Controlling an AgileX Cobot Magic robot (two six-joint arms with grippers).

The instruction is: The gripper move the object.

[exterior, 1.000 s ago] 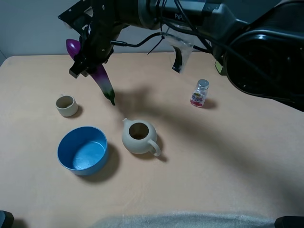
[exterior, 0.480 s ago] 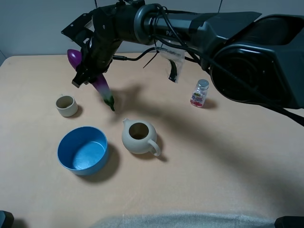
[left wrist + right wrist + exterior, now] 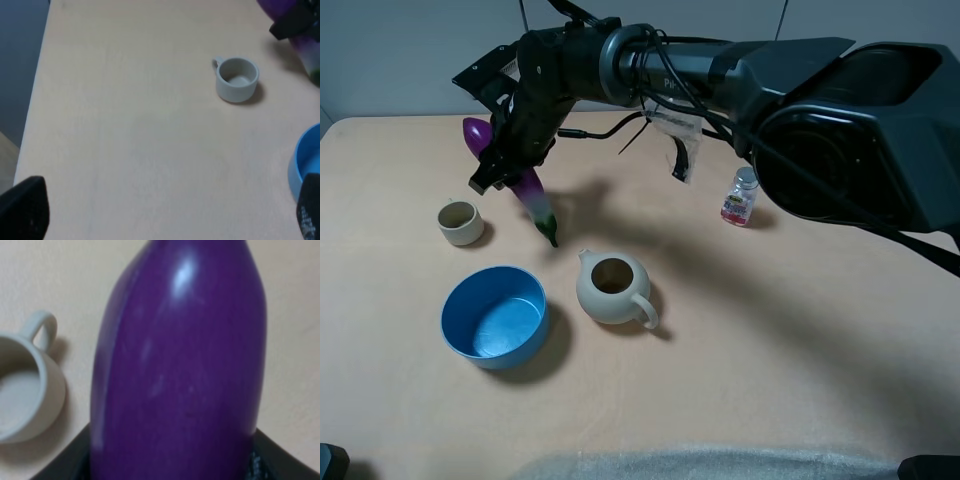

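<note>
My right gripper (image 3: 506,158), black and claw-like, reaches across to the far left of the table and is shut on the purple eggplant (image 3: 532,194). The eggplant hangs tilted, its green stem end pointing down near the table between the small cup (image 3: 460,222) and the teapot (image 3: 613,290). I cannot tell whether the stem touches the table. In the right wrist view the eggplant (image 3: 180,365) fills the frame, with the cup (image 3: 25,390) beside it. My left gripper (image 3: 165,212) is open and empty, its dark fingertips (image 3: 22,210) apart over bare table.
A blue bowl (image 3: 495,317) stands in front of the cup; the beige lidless teapot is to its right. A small clear bottle with a pink label (image 3: 741,197) stands at the right. The left wrist view shows the cup (image 3: 237,79) and the table's left edge (image 3: 37,90).
My right gripper has lowered a little with the eggplant, so its stem end has come down closer to the table. Nothing else has moved.
</note>
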